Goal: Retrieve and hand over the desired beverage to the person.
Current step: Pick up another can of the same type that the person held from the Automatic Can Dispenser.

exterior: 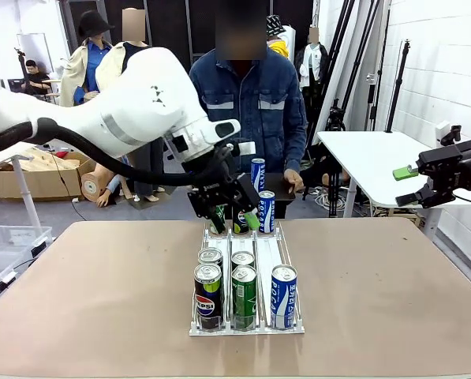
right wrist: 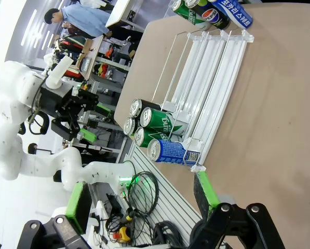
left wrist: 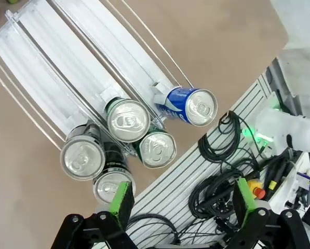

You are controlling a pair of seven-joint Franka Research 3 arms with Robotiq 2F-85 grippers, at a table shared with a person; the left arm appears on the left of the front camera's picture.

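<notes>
Desk: a tan desk (exterior: 393, 284) with a wire rack (exterior: 265, 249) in the middle.
Near cans (exterior: 244, 296): five drinks stand at my end of the rack.
Far cans (exterior: 267, 212): more drinks at the other end.
Left hand (exterior: 235, 215): wide, holding nothing, up by the near cans.
Right hand (exterior: 409, 185): wide, holding nothing, off beside the desk.
Person (exterior: 251, 103): stands across the desk from me.

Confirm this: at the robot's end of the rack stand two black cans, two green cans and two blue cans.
Wrong in one respect: only one blue can stands at that end of the rack, as the front view shows. The two black cans and two green cans are right.
</notes>
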